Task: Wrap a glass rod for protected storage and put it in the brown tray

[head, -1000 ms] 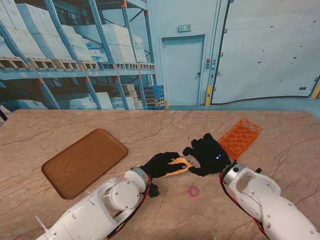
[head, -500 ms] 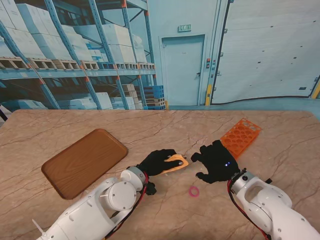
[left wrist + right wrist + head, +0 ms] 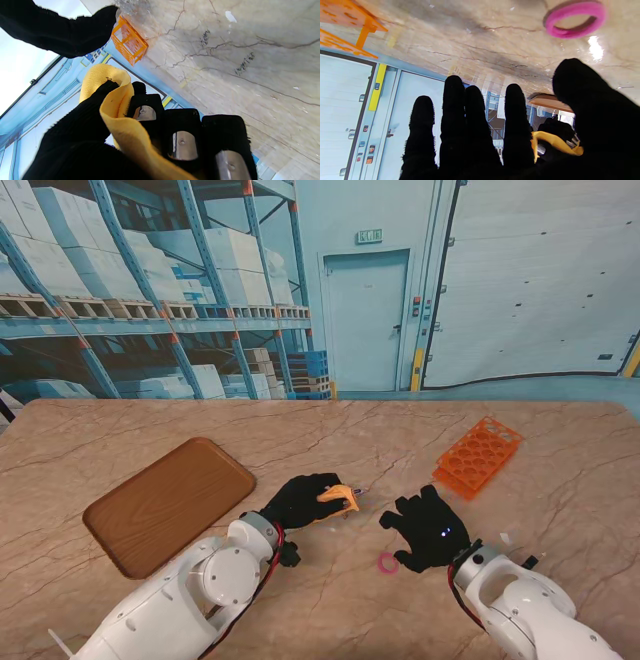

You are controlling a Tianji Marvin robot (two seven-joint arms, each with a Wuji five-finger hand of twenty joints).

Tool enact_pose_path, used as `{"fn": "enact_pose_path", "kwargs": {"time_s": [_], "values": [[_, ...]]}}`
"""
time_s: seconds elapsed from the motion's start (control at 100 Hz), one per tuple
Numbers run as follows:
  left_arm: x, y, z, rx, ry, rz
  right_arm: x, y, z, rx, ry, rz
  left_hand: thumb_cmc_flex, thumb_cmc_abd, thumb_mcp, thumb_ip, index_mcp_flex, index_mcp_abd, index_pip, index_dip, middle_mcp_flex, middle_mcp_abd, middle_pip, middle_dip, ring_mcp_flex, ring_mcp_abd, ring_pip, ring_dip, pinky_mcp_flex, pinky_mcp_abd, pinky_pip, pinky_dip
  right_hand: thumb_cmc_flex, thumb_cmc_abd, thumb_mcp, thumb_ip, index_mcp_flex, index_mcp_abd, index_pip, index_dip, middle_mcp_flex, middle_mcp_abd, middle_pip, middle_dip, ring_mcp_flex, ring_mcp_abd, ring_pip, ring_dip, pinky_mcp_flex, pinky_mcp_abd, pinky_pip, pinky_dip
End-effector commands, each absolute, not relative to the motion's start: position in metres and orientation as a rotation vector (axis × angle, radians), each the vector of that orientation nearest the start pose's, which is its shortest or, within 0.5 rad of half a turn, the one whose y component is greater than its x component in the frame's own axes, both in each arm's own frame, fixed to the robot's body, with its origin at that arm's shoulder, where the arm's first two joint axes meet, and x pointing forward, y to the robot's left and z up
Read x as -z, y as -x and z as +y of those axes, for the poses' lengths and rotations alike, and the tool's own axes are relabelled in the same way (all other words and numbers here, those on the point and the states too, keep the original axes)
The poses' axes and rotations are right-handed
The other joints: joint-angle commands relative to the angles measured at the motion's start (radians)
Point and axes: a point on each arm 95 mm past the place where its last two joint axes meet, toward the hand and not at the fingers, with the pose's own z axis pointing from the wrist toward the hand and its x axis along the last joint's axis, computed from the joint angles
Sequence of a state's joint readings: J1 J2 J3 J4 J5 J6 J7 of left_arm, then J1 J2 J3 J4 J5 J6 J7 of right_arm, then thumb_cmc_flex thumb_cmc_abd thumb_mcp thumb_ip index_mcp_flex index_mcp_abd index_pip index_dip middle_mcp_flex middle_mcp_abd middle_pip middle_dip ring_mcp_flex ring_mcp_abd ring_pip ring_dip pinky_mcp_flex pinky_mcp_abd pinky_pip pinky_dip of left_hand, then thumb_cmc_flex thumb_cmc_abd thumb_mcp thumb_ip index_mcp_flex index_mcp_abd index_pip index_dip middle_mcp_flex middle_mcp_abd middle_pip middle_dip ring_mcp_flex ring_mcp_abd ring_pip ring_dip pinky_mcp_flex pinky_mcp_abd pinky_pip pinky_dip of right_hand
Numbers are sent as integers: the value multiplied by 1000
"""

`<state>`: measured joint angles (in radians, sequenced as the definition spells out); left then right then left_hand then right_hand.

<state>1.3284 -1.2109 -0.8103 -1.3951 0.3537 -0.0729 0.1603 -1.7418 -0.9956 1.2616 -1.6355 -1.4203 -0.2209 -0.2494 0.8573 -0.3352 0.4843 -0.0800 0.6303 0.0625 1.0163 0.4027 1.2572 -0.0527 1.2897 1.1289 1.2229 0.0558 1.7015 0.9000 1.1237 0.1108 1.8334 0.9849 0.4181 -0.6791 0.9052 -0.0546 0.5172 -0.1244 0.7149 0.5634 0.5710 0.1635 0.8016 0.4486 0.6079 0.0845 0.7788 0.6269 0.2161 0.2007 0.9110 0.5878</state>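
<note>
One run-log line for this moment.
left hand: shut on yellow cloth | right hand: open, beside pink ring | brown tray: no bundle in it yet

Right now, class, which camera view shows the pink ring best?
The right wrist view: the pink ring fills a corner, its band and hole clear on the table. The stand view shows it tiny beside the right hand. The left wrist view misses it.

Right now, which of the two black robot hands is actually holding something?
The left robot hand: its fingers are curled around the yellow cloth. The right robot hand holds nothing, its fingers spread beside the pink ring.
</note>
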Motion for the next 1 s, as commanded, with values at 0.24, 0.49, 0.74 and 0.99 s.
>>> {"fn": "enact_pose_path", "kwargs": {"time_s": [0.24, 0.49, 0.74, 0.99], "values": [[349, -405, -128, 2061, 1682, 1336, 370, -341, -9, -1364, -615, 1808, -3, -18, 85, -15, 18, 1, 17, -13, 87, -53, 63, 8, 46, 46, 108, -5, -4, -56, 261, 11, 10, -48, 55, 30, -79, 35, 21, 10, -85, 8, 17, 4, -35, -6, 7, -3, -19, 25, 0, 12], [349, -405, -128, 2059, 1683, 1333, 376, -344, -7, -1352, -597, 1810, -2, -15, 80, -20, 19, 0, 13, -14, 87, -53, 63, 7, 46, 46, 108, -5, -4, -56, 261, 12, 5, -34, 68, 36, -96, 40, 38, 8, -102, 16, 42, 5, -44, -5, 30, -2, -20, 21, 30, 14], [350, -405, -128, 2053, 1692, 1340, 380, -345, -6, -1339, -580, 1823, -1, -13, 74, -22, 20, -1, 10, -14, 87, -52, 63, 7, 46, 46, 108, -5, -4, -57, 261, 14, 7, -42, 68, 34, -102, 46, 47, 4, -111, 22, 55, 3, -51, -1, 45, -3, -24, 21, 52, 10], [350, -405, -128, 2042, 1703, 1336, 382, -344, -5, -1336, -568, 1841, 0, -6, 69, -24, 19, -2, 5, -15, 86, -51, 61, 6, 46, 46, 108, -5, -4, -55, 261, 15, 4, -60, 61, 28, -116, 48, 46, -2, -129, 22, 56, -1, -63, -5, 44, -9, -30, 20, 58, 1]]}}
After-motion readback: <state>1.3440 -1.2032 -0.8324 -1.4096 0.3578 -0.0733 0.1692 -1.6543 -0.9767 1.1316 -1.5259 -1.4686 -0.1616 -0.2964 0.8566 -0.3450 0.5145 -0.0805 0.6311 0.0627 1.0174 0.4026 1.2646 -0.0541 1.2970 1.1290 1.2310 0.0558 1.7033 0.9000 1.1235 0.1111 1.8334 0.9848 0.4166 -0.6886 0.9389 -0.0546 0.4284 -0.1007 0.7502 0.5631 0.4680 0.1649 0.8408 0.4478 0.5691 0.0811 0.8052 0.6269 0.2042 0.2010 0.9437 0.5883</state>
